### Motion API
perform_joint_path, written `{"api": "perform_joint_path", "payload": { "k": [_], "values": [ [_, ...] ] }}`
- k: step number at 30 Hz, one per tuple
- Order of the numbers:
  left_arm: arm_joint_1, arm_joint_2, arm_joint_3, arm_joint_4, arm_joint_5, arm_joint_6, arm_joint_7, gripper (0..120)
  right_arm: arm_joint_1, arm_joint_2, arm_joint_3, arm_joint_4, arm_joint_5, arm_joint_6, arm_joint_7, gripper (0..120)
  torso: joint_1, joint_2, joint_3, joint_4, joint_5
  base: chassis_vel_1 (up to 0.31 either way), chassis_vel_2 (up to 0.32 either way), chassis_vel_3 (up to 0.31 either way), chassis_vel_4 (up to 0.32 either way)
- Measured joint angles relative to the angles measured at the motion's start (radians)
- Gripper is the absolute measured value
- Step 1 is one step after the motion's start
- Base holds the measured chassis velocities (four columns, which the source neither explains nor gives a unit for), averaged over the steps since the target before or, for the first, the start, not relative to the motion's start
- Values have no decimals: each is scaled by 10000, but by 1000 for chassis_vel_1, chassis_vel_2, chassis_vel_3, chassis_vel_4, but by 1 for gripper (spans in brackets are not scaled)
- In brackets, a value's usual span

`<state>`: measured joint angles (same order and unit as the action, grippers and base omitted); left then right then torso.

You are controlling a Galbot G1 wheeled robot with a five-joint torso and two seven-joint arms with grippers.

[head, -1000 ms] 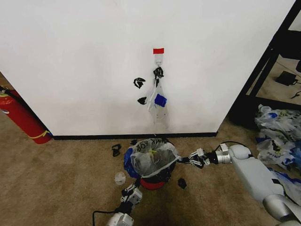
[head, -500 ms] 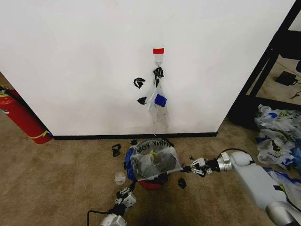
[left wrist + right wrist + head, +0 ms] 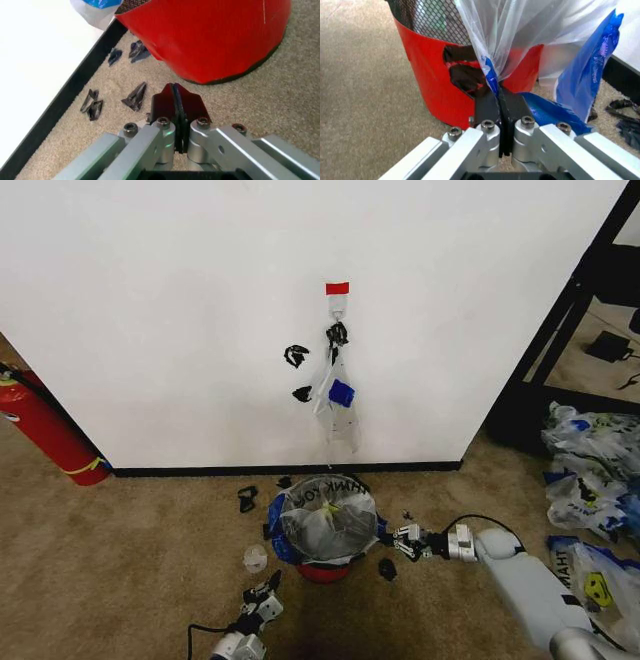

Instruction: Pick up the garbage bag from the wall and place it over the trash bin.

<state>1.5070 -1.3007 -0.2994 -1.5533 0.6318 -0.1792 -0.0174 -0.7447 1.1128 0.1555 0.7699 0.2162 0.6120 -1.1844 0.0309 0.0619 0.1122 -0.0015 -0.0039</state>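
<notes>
The garbage bag (image 3: 326, 518) sits over the top of the trash bin (image 3: 322, 568), which stands on the brown carpet (image 3: 130, 540) close to the white wall (image 3: 180, 310). The bag's mouth is spread wide across the bin's rim, and blue parts of the bag hang down both sides. The right gripper (image 3: 403, 537) is low by the bin's right side. In the right wrist view its fingers are pressed together on a thin fold of the bag (image 3: 492, 80), just beside the bin's red side (image 3: 427, 93). The left gripper (image 3: 262, 591) is low above the carpet in front of the bin, apart from it. In the left wrist view its fingers (image 3: 186, 103) are pressed together with nothing between them, and the red bottom of the bin (image 3: 210, 37) is just ahead. On the wall, a slim clear bag (image 3: 337, 402) hangs from a hook under a strip of red tape (image 3: 337, 287).
</notes>
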Motion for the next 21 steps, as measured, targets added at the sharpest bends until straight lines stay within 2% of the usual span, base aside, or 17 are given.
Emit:
{"api": "perform_joint_path", "payload": {
  "k": [2,5,8,11,12,14,17,20,21],
  "values": [
    [80,28,-27,-35,-1,-29,-64,0,-106,-29,-19,96,148,74,7,0,0,0,0,1,-1,0,0,0,0],
    [425,274,-62,-423,-133,10,-337,0,-338,-305,-15,432,392,172,-341,15,0,0,0,-1,0,0,0,0,0],
    [569,372,-87,-610,-159,39,-351,1,-389,-446,36,559,507,134,-742,19,0,0,0,0,2,0,0,0,0],
    [932,646,-255,-1196,-185,-50,-297,18,-427,-1111,494,1038,671,-707,-2945,36,0,0,0,-3,-1,0,0,0,0],
    [1016,687,-292,-1309,-186,-120,-261,22,-470,-1379,596,1237,607,-1006,-3305,39,0,0,0,3,3,0,0,0,0],
    [1087,715,-329,-1407,-186,-181,-242,25,-545,-1639,663,1452,638,-1300,-3451,43,0,0,0,6,6,0,0,0,0],
    [1227,727,-371,-1647,-190,-300,-223,38,-910,-2525,761,2225,1615,-2112,-3527,56,-1,1,-1,-7,-6,0,0,0,0],
    [1234,628,-346,-1764,-192,-325,-223,51,-992,-3058,869,2592,2397,-2226,-3529,68,-1,1,-1,-1,-2,0,0,0,0],
    [1234,628,-346,-1764,-192,-325,-223,51,-992,-3058,869,2592,2397,-2226,-3529,68,-1,1,-1,-1,-2,0,0,0,0]
  ]
}}
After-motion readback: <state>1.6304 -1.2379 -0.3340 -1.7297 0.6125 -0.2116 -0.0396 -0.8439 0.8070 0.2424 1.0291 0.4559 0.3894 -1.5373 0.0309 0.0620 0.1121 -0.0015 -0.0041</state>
